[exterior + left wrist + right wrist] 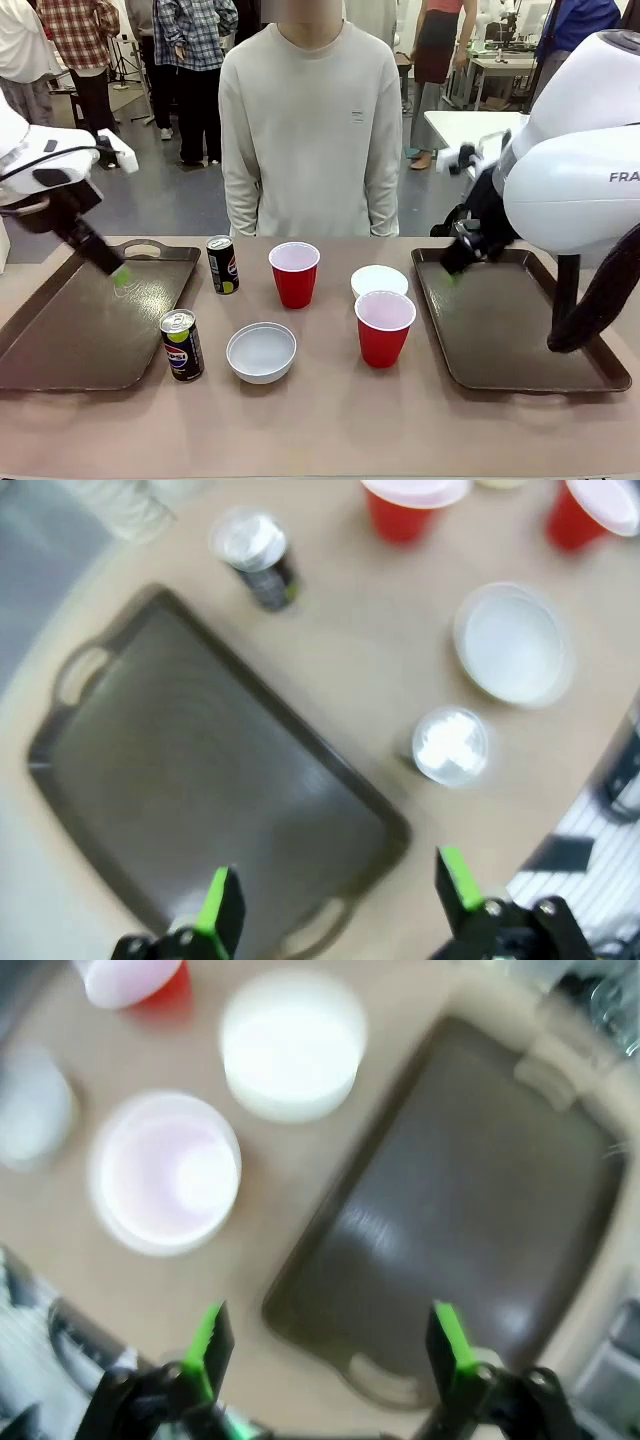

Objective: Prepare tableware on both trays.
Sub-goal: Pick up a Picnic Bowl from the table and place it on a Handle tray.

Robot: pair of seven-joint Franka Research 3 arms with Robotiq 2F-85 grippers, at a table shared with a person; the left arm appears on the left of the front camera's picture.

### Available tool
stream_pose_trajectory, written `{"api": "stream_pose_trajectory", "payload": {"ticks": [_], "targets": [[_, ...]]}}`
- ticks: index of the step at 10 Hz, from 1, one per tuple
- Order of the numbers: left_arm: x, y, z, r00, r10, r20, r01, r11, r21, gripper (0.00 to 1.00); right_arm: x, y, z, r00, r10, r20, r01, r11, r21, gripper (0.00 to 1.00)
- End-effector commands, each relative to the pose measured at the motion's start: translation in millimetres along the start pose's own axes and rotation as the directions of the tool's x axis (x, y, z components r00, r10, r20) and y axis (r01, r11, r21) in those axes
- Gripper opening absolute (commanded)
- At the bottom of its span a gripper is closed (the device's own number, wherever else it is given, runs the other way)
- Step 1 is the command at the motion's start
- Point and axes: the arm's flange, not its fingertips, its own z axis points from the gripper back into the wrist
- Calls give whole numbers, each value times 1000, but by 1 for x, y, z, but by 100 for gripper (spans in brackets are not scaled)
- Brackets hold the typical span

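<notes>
While the left gripper [120,274] and right gripper [450,268] hang open, tableware stands between the trays

Both jaws are spread wide and hold nothing. The left gripper hangs over the far part of the left tray [60,340]; its pads [121,270] are well above the surface. The right gripper hangs over the far left corner of the right tray [505,345]. On the table [320,430] between them stand the far can [222,264], near can [182,345], far cup [294,273], near cup [384,327], near bowl [261,351] and far bowl [379,281].
</notes>
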Motion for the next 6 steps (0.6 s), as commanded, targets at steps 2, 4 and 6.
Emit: {"api": "stream_pose_trajectory", "payload": {"ticks": [2, 4, 6], "targets": [[-57, -37, -7, 999, -13, -34, 15, 997, 77, 100, -76, 56, -49, 959, 163, -231, -157, 987, 44, 100], [-13, -15, 11, 997, -42, -57, 39, 998, -54, 100, -21, 31, -22, 972, 76, -220, -68, 997, 47, 100], [-26, 14, 41, 988, 7, 153, 71, 863, -500, 100, -34, 4, 15, 974, 224, -16, -137, 650, 747, 100]]}}
